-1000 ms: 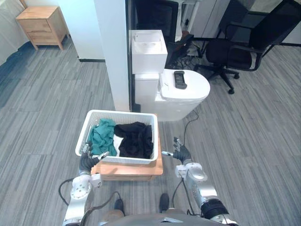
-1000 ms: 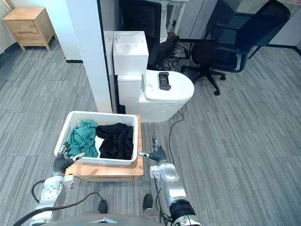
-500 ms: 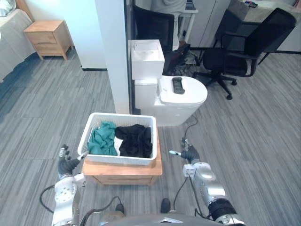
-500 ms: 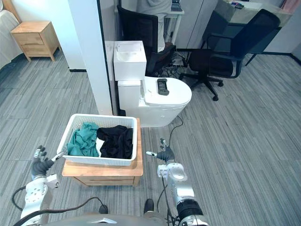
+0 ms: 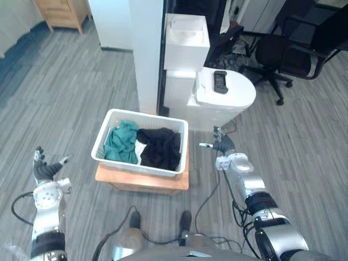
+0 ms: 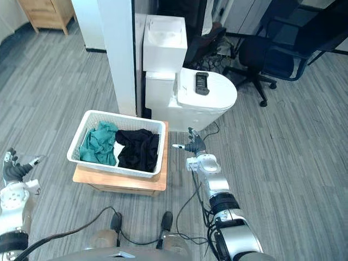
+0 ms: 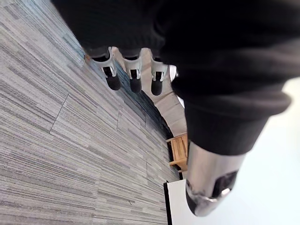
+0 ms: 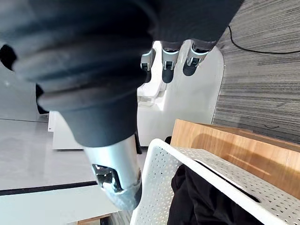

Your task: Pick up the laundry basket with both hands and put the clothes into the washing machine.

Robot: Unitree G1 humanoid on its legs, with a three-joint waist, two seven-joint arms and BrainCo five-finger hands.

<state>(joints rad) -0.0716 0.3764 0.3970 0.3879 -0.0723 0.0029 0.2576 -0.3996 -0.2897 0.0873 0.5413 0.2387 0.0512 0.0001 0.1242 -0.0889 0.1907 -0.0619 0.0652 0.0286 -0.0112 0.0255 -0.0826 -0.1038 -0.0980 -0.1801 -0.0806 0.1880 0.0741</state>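
Observation:
A white perforated laundry basket (image 5: 102, 145) stands on a low wooden table (image 5: 142, 183), holding a teal garment (image 5: 120, 142) and a black garment (image 5: 160, 148). My left hand (image 5: 43, 169) is open over the floor, well to the left of the basket and apart from it; its straight fingers (image 7: 133, 77) show above bare floor. My right hand (image 5: 222, 145) is open just right of the basket's far right corner, not touching it. Past its fingers (image 8: 168, 61) I see the basket's rim (image 8: 206, 161) and the black garment (image 8: 197, 201). A white rounded, toilet-shaped unit (image 5: 234, 103) with a shut lid stands behind the basket.
A black remote (image 5: 220, 81) lies on the white unit's lid. A white pillar (image 5: 145, 49) rises behind the basket's far side. Black office chairs (image 5: 285, 51) stand at the back right, a wooden nightstand (image 5: 62, 11) at the far left. Grey plank floor lies all around.
The camera has shifted. My left hand has drawn away from the basket's front left corner, out to the left. My right hand has moved forward along the basket's right side.

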